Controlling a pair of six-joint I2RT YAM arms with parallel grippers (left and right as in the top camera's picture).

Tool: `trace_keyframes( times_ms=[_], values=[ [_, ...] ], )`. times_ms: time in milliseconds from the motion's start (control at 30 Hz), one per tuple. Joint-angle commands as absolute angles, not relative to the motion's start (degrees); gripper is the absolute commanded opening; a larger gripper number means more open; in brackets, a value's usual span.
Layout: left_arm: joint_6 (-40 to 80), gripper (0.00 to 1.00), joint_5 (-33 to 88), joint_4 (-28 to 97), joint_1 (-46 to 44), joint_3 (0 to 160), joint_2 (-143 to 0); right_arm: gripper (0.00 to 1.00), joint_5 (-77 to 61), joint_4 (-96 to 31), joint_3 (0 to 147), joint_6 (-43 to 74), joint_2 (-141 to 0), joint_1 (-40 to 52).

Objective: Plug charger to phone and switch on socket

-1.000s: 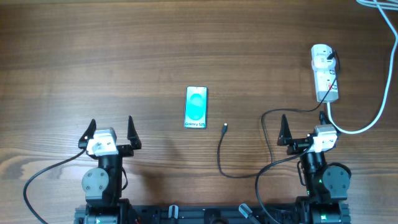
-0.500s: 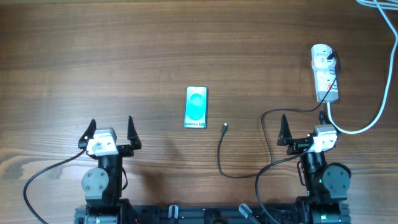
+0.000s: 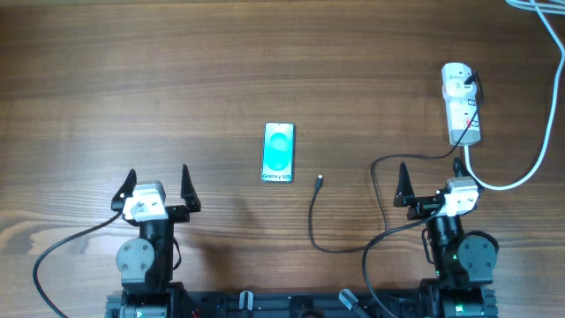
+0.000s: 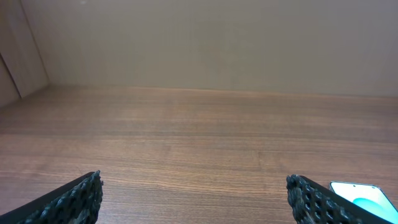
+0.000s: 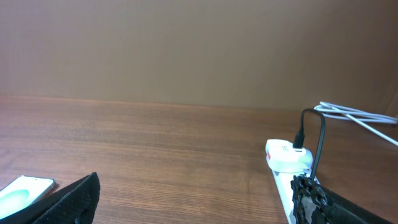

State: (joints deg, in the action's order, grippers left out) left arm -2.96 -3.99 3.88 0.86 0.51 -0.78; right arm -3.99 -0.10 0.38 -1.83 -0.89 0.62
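The phone (image 3: pixel 279 153) lies flat mid-table, cyan screen up; its corner shows in the left wrist view (image 4: pixel 364 194) and in the right wrist view (image 5: pixel 22 188). The charger cable (image 3: pixel 312 221) curls on the table, its connector tip (image 3: pixel 319 180) just right of the phone and apart from it. The cable runs up to a black plug in the white socket strip (image 3: pixel 461 104), which also shows in the right wrist view (image 5: pixel 287 157). My left gripper (image 3: pixel 157 183) is open and empty, near the front left. My right gripper (image 3: pixel 430 178) is open and empty, just below the socket.
A thick white cord (image 3: pixel 530 168) loops from the socket's near end out to the table's right edge and back corner. The robots' own black cables (image 3: pixel 62 247) trail beside both arm bases at the front edge. A plain wall stands behind the table.
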Motion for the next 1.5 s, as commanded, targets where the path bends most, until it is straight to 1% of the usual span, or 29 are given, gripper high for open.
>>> trace_keyframes(
  times_ms=[0, 1067, 1100, 1167, 1200, 1233, 1300, 1367, 1400, 1467],
  values=[
    [-4.1, 1.00, -3.5, 3.9, 0.9, 0.3, -0.2, 1.00, -3.2, 0.0, 0.3, -2.4, -0.2, 0.7],
    [-4.1, 1.00, -3.4, 3.3, 0.9, 0.3, -0.2, 1.00, -3.2, 0.0, 0.3, -2.4, -0.2, 0.7],
    [-4.0, 1.00, -0.7, 2.7, 0.9, 0.3, -0.2, 1.00, -3.2, 0.0, 0.3, -2.4, -0.2, 0.7],
    [-2.0, 1.00, 11.2, 2.5, 0.9, 0.3, -0.2, 1.00, -3.2, 0.0, 0.3, -2.4, -0.2, 0.7],
    [-0.3, 1.00, 21.1, 2.3, 0.9, 0.3, -0.2, 1.00, -3.2, 0.0, 0.3, -2.5, -0.2, 0.7],
    [0.1, 1.00, 28.1, 0.7, 0.9, 0.3, -0.2, 1.00, -3.2, 0.0, 0.3, -2.4, -0.2, 0.7],
    [0.1, 1.00, 46.1, -7.2, 0.9, 0.3, -0.2, 1.00, -3.2, 0.0, 0.3, -2.4, -0.2, 0.7],
    [0.4, 1.00, 52.4, -13.2, 0.9, 0.3, -0.2, 1.00, -3.2, 0.0, 0.3, -2.5, -0.2, 0.7],
    [2.5, 1.00, 54.0, -18.1, 0.9, 0.3, -0.2, 1.00, -3.2, 0.0, 0.3, -2.4, -0.2, 0.7],
    [8.3, 1.00, 53.7, -26.2, 0.9, 0.3, -0.2, 1.00, -3.2, 0.0, 0.3, -2.4, -0.2, 0.7]
  ],
)
